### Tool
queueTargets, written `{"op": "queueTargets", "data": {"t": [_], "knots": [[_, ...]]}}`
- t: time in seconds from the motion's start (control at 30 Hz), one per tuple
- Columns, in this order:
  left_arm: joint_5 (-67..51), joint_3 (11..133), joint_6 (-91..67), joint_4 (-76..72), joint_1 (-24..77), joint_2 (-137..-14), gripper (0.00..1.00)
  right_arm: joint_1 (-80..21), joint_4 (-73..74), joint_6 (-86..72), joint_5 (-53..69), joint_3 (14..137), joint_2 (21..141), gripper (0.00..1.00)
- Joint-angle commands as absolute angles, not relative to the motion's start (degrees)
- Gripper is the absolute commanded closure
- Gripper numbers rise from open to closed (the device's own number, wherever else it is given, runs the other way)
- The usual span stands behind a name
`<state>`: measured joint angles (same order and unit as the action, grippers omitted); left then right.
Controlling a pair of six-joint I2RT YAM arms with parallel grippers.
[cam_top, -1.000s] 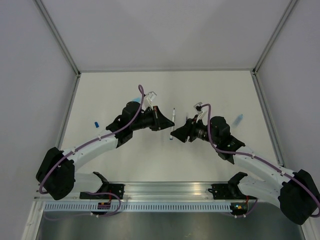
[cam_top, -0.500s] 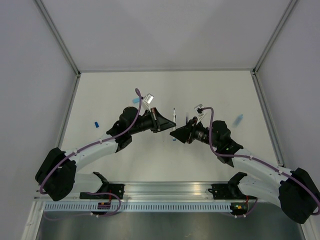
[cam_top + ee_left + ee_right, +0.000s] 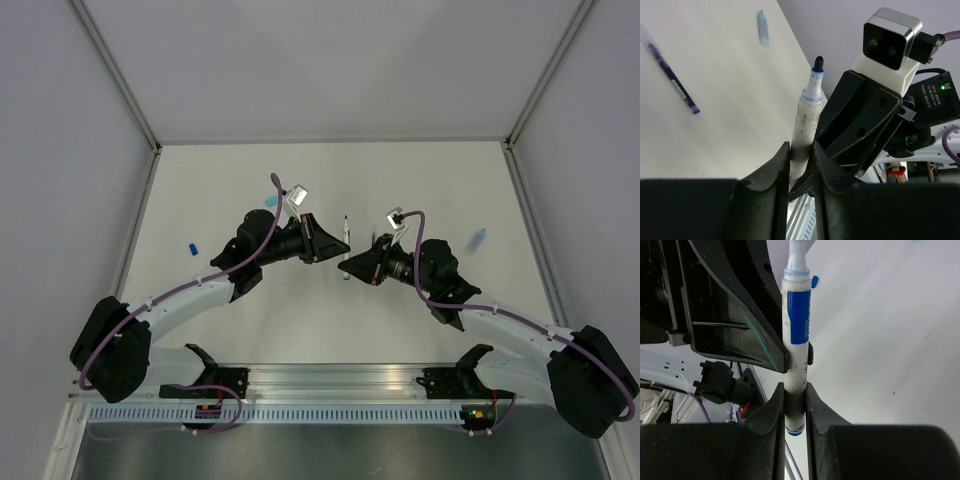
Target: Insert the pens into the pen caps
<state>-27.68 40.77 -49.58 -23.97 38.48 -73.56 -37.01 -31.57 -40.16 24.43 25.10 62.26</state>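
Pen (image 3: 796, 340), whitish with a blue label and bare tip up, sits mid-table between both arms, seemingly lifted off the table (image 3: 730, 110). Right pincer (image 3: 794, 387) clamps its lower barrel. Left pincer (image 3: 800, 148) flanks the same barrel, clamped or loose I cannot tell. Likely a hand-off to regrip for capping. Light blue cap (image 3: 762, 22) and second pen (image 3: 670, 75) lie well apart.

Bright, even, diffuse light with faint shadows; the left gripper (image 3: 801, 150) looms dark, slightly soft up close.
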Motion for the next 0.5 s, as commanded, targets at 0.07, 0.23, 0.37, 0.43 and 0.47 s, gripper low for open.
{"op": "queueTargets", "data": {"t": [0.07, 0.23, 0.37, 0.43, 0.47], "knots": [[-34.4, 46.3, -48.3, -25.6, 39.8, -74.2, 0.71, -37.9, -32.7, -38.9, 29.3, 27.3, 64.2, 1.0], [-35.4, 47.9, -48.7, -25.1, 39.7, -76.8, 0.68, -37.8, -31.4, -38.7, 29.5, 27.7, 64.6, 1.0], [-35.2, 47.9, -48.6, -25.1, 39.8, -77.3, 0.67, -37.8, -30.8, -38.2, 29.4, 27.8, 64.1, 1.0], [-35.2, 47.9, -48.5, -25.1, 39.7, -77.2, 0.68, -37.8, -30.3, -38.1, 29.4, 27.8, 64.1, 1.0], [-35.2, 48.1, -48.5, -25.1, 39.7, -77.3, 0.78, -37.8, -30.1, -38.0, 29.4, 27.9, 64.2, 1.0]]}}
